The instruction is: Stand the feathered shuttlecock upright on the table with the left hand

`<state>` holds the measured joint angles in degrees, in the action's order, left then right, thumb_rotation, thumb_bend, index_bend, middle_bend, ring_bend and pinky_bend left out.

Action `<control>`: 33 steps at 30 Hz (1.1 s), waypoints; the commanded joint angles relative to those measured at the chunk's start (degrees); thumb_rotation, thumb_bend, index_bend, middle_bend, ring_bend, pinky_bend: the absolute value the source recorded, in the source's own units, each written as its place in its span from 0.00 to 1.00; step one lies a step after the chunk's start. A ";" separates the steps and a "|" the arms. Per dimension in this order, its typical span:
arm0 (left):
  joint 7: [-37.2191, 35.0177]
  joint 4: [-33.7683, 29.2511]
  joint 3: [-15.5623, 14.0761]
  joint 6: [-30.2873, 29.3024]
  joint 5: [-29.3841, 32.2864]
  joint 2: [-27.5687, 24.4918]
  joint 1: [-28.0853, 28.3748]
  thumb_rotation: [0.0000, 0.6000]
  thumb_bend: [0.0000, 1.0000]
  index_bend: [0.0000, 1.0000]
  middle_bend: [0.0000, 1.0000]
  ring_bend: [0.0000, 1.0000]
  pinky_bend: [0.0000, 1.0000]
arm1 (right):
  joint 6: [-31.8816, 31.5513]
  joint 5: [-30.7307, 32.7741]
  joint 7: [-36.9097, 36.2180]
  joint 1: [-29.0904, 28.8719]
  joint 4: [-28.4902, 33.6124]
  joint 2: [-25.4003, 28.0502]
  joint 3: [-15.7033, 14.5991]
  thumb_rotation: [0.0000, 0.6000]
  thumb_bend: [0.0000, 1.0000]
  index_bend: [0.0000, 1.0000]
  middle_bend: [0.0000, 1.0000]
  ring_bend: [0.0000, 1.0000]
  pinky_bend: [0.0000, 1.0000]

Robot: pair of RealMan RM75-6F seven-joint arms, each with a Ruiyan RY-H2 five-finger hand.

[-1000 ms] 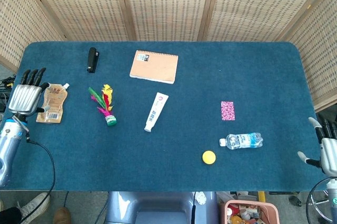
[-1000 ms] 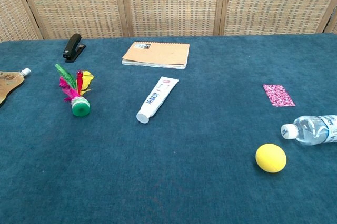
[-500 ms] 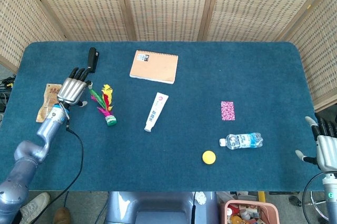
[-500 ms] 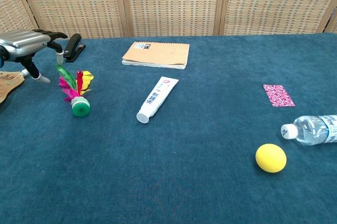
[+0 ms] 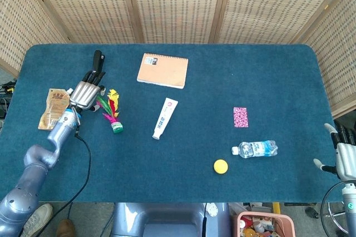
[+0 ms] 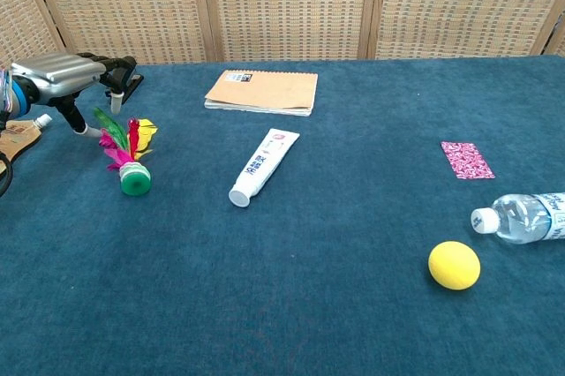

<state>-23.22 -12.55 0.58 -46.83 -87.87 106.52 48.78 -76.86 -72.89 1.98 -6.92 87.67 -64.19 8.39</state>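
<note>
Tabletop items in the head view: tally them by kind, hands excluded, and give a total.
Feathered shuttlecock: 1
Stapler: 1
Notebook: 1
Tube: 1
Pouch with spout: 1
Patterned pink card: 1
Water bottle: 1
Yellow ball: 1
Total: 8

Blue felt tabletop (image 5: pixel 267 75), rounded corners, filling most of head view. Woven rattan screen (image 5: pixel 178 3) behind, panels in light wood frames, angled in at both sides. Grey floor strip (image 5: pixel 11 75) at left edge w/ cables. Pink bin (image 5: pixel 266 226) of odds & ends below front edge, near right. Brown shoe (image 5: pixel 65 228) at bottom left. Even, soft light, no hard shadows.
</note>
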 commanded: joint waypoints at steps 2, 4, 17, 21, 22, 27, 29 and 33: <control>0.33 0.17 -0.08 0.31 -0.03 0.31 0.35 1.00 0.27 0.50 0.00 0.00 0.00 | -0.16 -0.14 -0.08 0.04 0.13 0.06 -0.02 1.00 0.00 0.00 0.00 0.00 0.00; 0.62 0.28 -0.09 0.54 0.00 0.45 0.52 1.00 0.30 0.51 0.00 0.00 0.00 | -0.23 -0.17 -0.18 0.07 0.21 0.12 -0.02 1.00 0.00 0.00 0.00 0.00 0.00; 0.13 -0.08 0.19 1.32 0.58 0.19 0.73 1.00 0.40 0.60 0.00 0.00 0.00 | -0.13 -0.13 -0.69 0.07 0.12 0.29 -0.05 1.00 0.00 0.00 0.00 0.00 0.00; -0.39 -0.23 0.15 1.05 0.59 0.05 0.54 1.00 0.41 0.68 0.00 0.00 0.00 | -0.04 -0.19 -0.75 0.04 0.15 0.31 -0.12 1.00 0.00 0.00 0.00 0.00 0.00; -0.41 -0.21 0.10 1.01 0.57 0.04 0.47 1.00 0.42 0.70 0.00 0.00 0.00 | 0.04 -0.24 -0.76 -0.01 0.16 0.30 -0.14 1.00 0.00 0.00 0.00 0.00 0.00; -0.42 -0.15 0.03 0.57 0.54 -0.07 0.34 1.00 0.42 0.73 0.00 0.00 0.00 | 0.09 -0.29 -0.88 -0.03 0.24 0.36 -0.19 1.00 0.00 0.00 0.00 0.00 0.00; -0.37 -0.09 0.12 -0.10 0.60 -0.27 0.20 1.00 0.42 0.73 0.00 0.00 0.00 | 0.08 -0.35 -0.99 -0.02 0.32 0.41 -0.22 1.00 0.00 0.00 0.00 0.00 0.00; -0.31 -0.29 0.45 -3.46 0.63 -1.72 -0.15 1.00 0.43 0.73 0.00 0.00 0.00 | -0.13 -0.68 -1.45 0.10 0.53 0.63 -0.29 1.00 0.00 0.00 0.00 0.00 0.00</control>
<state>-23.60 -12.71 0.86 -48.71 -87.23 105.62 48.85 -76.93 -73.50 0.61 -6.86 88.16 -63.61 8.13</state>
